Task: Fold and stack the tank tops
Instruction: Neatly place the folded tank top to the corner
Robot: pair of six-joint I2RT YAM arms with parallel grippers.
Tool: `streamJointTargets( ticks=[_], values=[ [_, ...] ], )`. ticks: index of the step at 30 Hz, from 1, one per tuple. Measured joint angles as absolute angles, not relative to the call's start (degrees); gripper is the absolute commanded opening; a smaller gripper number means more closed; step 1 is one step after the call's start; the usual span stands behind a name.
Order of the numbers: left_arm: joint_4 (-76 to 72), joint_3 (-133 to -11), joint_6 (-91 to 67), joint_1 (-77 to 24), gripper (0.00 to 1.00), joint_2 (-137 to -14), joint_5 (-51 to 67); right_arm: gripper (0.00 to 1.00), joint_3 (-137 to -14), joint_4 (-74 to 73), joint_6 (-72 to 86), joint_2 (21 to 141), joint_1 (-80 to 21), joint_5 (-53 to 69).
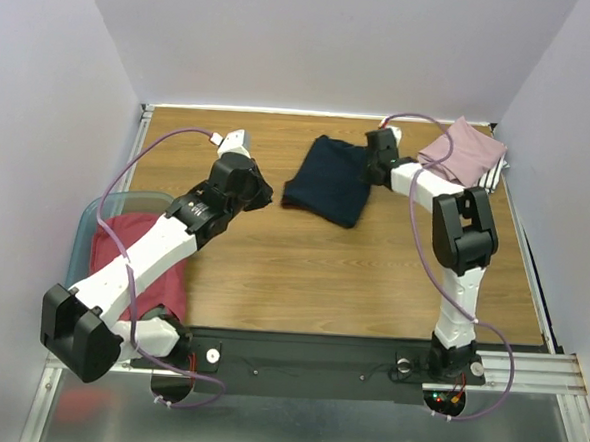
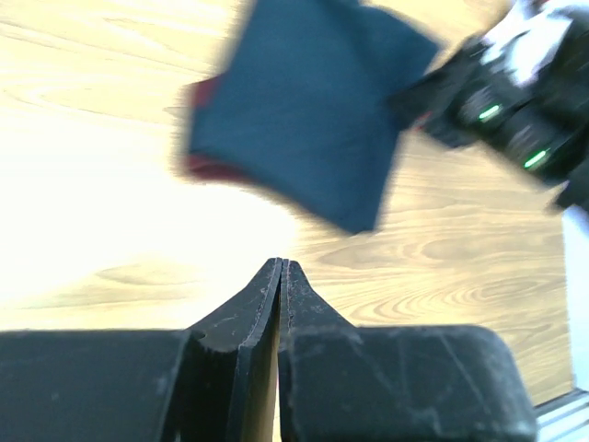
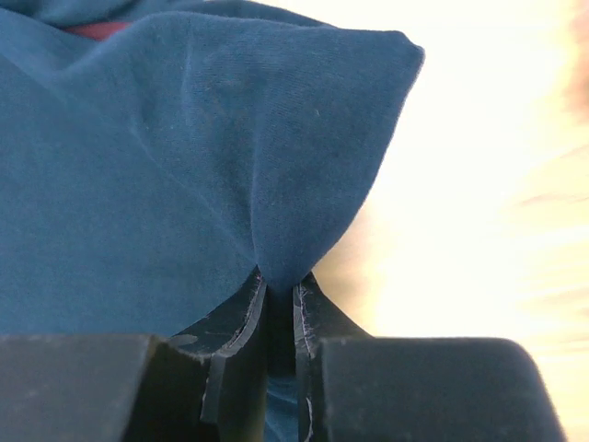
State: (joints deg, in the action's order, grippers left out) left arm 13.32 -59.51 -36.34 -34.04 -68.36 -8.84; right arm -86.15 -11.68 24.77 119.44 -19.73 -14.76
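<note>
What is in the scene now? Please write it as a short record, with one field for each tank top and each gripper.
navy tank top: folded, lying on the table, far centre
right gripper: shut, pinching an edge of the navy tank top
left gripper: shut, holding nothing, left of the navy tank top and apart from it
pink tank top: far right corner of the table
red tank top: in the teal tub, at the left side

The left claw (image 2: pixel 282 269) hangs with jaws pressed together, its arm stretched forward. The right claw (image 3: pixel 279 284) pinches a fold of the navy tank top (image 3: pixel 166 166), its arm bent sharply at the elbow.
</note>
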Motion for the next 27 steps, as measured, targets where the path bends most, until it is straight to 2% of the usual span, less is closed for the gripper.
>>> streamJointTargets(
  ticks=[5,11,18,27],
  values=[
    [14.7,-59.5,-33.4,-33.0,0.15,-68.7,-8.1,0.0,-96.1,-18.1,13.7,121.5,-15.2,-23.9],
    [16.3,-60.1,-29.1,-29.5,0.15,-71.9,-7.3,0.0,-112.5,-21.4,0.4,129.5,-13.8,-33.3],
    [17.0,-60.2,-24.7,-23.5,0.15,-73.6,-5.9,0.01,-125.7,-24.5,-9.2,136.6,-13.1,-36.5],
    [17.4,-61.5,-21.6,-21.0,0.15,-76.5,-2.8,0.0,-134.3,-26.3,-16.9,139.9,-9.8,-38.1]
  ],
)
